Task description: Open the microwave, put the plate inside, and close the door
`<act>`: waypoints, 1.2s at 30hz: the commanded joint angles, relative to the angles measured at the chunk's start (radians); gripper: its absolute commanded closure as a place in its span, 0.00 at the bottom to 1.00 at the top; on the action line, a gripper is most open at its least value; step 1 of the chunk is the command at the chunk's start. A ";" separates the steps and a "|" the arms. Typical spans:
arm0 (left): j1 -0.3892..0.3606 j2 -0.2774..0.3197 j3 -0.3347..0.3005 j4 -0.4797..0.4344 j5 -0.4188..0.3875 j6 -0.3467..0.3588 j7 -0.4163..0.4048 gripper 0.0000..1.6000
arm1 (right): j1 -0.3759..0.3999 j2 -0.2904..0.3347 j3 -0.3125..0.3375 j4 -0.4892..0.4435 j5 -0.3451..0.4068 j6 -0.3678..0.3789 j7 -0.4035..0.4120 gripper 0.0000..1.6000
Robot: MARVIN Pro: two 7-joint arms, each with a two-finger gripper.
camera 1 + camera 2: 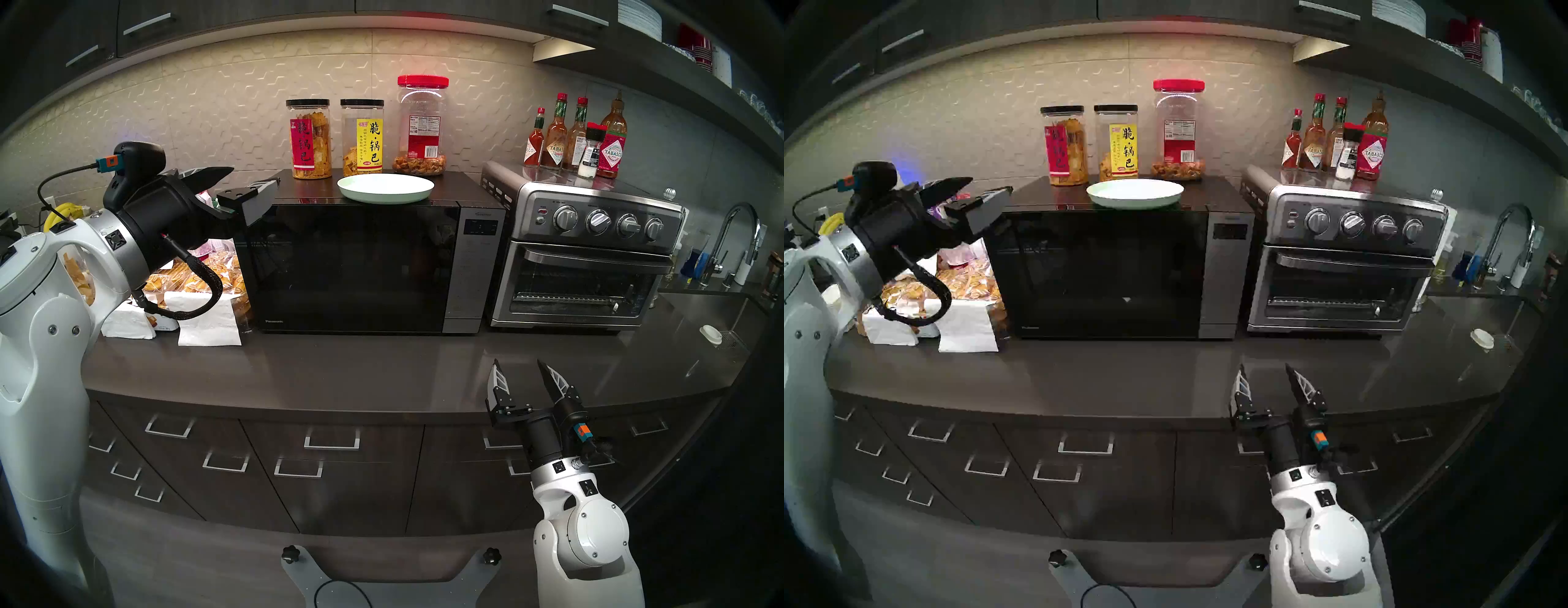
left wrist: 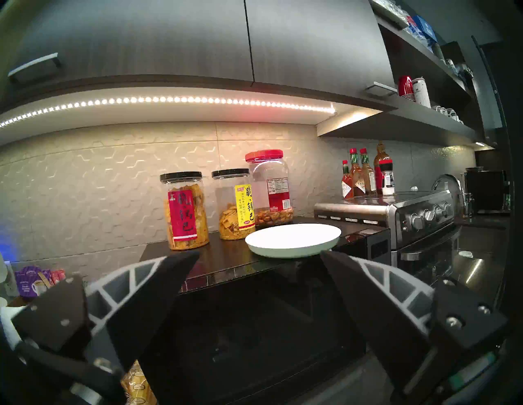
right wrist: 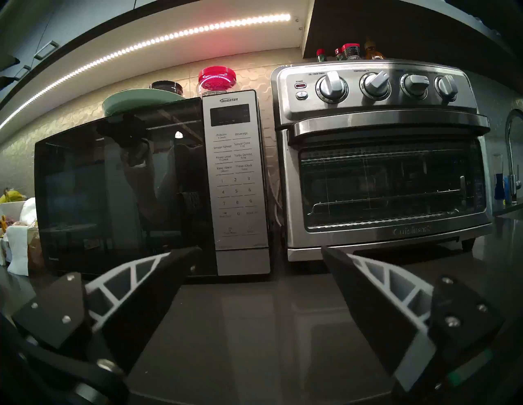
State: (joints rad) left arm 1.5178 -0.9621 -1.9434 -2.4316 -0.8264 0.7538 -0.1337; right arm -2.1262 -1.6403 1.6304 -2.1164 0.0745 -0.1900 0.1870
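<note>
microwave (image 1: 360,267) on desk (image 1: 339,369), door (image 1: 348,271) shut. plate (image 1: 385,189) sits on microwave top near front edge, in front of three snack jars (image 1: 367,138). left hand (image 1: 244,180) level with microwave's top left corner, fingers wide, empty. right hand (image 1: 519,373) low over desk front edge, wide, empty.

Left arm: raised at the surface's left end, wrist roughly level.
Left pincer (image 1: 242,180): jaws spread wide, holding nothing.
Right arm: low before the surface's front edge.
Right pincer (image 1: 519,373): jaws apart, empty, aimed forward.
</note>
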 commanded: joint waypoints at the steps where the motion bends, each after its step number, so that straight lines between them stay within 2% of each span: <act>1: -0.006 0.000 -0.002 -0.012 0.002 -0.009 -0.001 0.00 | 0.003 0.002 0.000 -0.024 0.000 -0.003 0.002 0.00; 36: -0.005 0.002 -0.002 -0.012 0.000 -0.010 0.001 0.00 | 0.003 0.002 0.000 -0.024 0.000 -0.003 0.002 0.00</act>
State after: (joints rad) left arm 1.5178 -0.9588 -1.9433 -2.4318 -0.8285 0.7523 -0.1325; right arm -2.1262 -1.6406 1.6305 -2.1165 0.0745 -0.1900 0.1870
